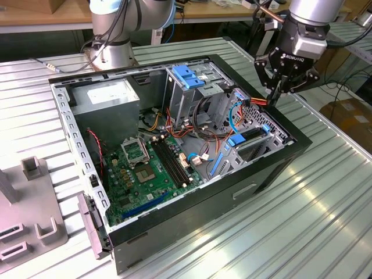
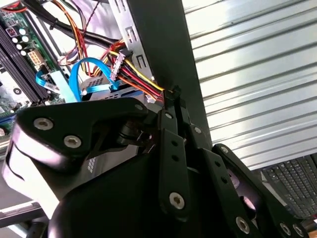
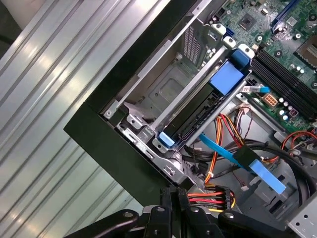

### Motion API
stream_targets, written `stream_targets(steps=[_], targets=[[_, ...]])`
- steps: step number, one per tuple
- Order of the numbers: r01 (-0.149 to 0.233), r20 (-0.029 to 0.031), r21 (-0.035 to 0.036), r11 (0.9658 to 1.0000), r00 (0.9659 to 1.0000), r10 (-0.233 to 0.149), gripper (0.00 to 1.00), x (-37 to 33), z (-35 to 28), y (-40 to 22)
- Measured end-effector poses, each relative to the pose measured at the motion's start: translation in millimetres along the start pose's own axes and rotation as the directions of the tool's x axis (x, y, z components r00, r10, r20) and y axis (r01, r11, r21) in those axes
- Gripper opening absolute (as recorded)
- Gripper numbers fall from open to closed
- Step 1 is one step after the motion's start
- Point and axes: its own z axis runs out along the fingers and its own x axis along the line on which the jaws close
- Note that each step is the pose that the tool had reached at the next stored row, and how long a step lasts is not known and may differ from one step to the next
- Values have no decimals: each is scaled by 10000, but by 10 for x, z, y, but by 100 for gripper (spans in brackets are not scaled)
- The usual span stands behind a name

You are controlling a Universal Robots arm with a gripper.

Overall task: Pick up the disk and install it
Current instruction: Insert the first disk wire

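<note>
Pressed together into a narrow point, the fingers of the black gripper (image 1: 273, 97) hang over the far corner of the open computer case (image 1: 192, 224), toward the exterior view's right. In both wrist views the tips (image 2: 173, 101) (image 3: 171, 198) meet right at a bundle of red, yellow and orange power wires (image 3: 210, 197). Whether those wires are pinched between them or merely touched cannot be told.

The disk (image 3: 195, 111) is not in the gripper. It lies inside the case, seated in the low metal bay at that same corner, with bright blue plastic rails along its edges and a blue tab at each end. In the exterior view it sits just below the gripper (image 1: 251, 135), near the case's front wall. A flat blue data cable (image 3: 242, 159) runs across the wiring just beside the bay.

Further inside the case are the green motherboard (image 1: 145, 174), a tall metal cage with a wide blue latch (image 1: 189, 75), and a grey box with a white label (image 1: 107, 96). The case rests on a ribbed metal counter (image 1: 325, 209), with a grey fixture (image 1: 29, 215) at the exterior view's left.
</note>
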Motion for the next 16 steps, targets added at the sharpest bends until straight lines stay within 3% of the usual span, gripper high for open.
stream_targets(steps=[5,9,12,14,16], targets=[[-60,-6,-12,10000,10000,60,16,-55,-6,60],[-685,-4,-81,9976,9977,685,16,-57,-6,62],[-1227,-8,-141,9923,9924,1227,16,-56,-6,62],[-1730,-13,-196,9847,9849,1730,16,-56,-6,62],[-1996,-18,-226,9796,9799,1996,16,-56,-6,62]])
